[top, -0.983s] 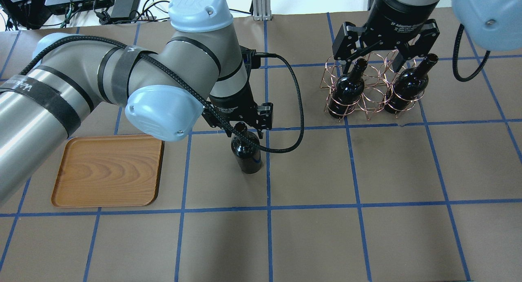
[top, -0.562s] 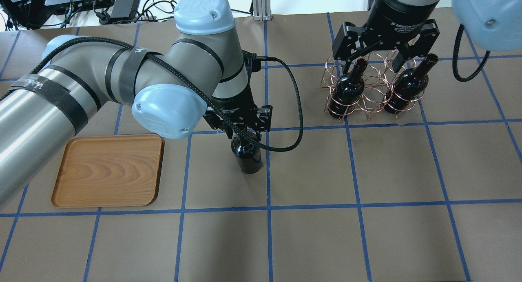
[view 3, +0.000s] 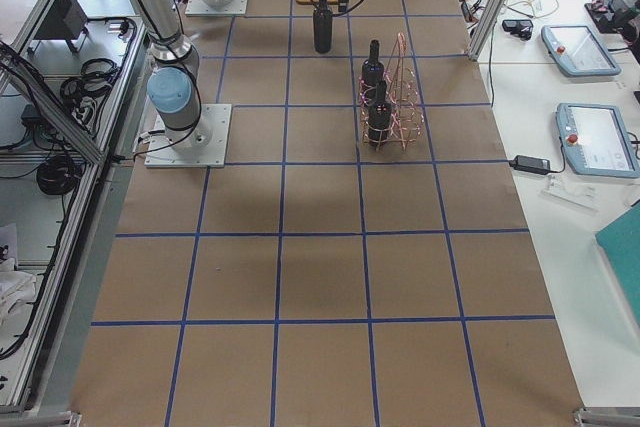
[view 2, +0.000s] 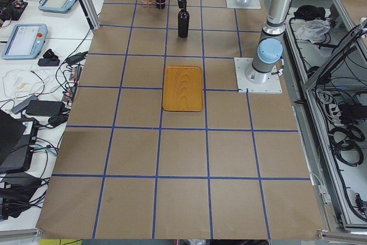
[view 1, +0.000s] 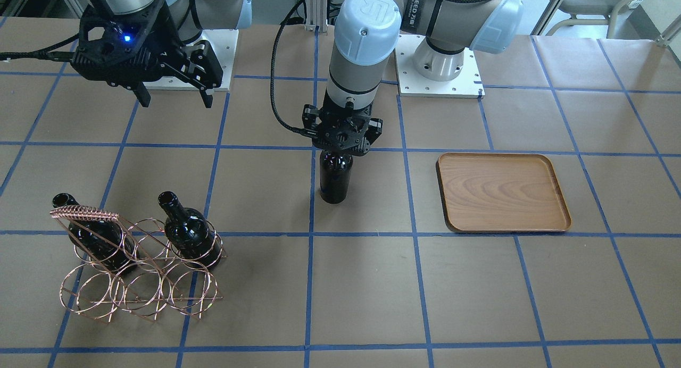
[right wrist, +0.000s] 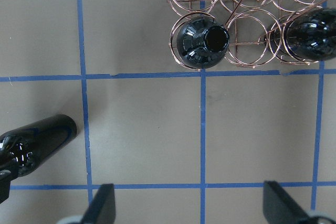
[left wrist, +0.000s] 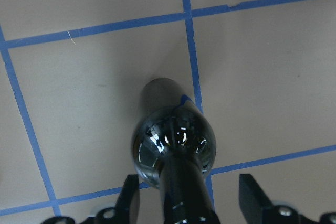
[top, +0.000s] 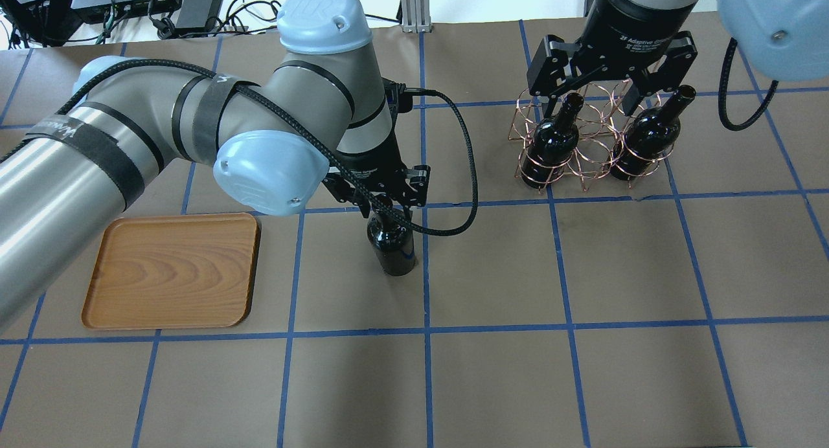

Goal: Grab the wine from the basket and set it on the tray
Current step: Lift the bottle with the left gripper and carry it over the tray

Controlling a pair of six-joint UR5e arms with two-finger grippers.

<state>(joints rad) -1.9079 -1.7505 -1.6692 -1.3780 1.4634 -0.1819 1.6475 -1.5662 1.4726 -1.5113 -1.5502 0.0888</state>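
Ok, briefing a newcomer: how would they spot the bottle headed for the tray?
Between the wooden tray and the wire basket, one bottle stands on the table under the left gripper. Unlike the basket's two bottles, it sits in no ring.

Wine bottle (top: 391, 246): glossy black glass, catching highlights; basket (view 1: 135, 288): shiny copper-toned metal wire; tray (top: 171, 270): smooth brown wood, visible grain, darker rim; table (top: 635, 260): matt brown paper covering, blue tape lines (top: 424, 331).

1. Open bench (top: 337, 273) separates the wine (top: 392, 244) from the tray (top: 171, 270) on its left.
2. The left end effector (top: 386, 208) straddles the wine's neck, gaps either side.
3. Far right stands the basket (top: 583, 153) with two bottles (top: 554, 140); the right end effector (top: 590, 105) hangs high near it.
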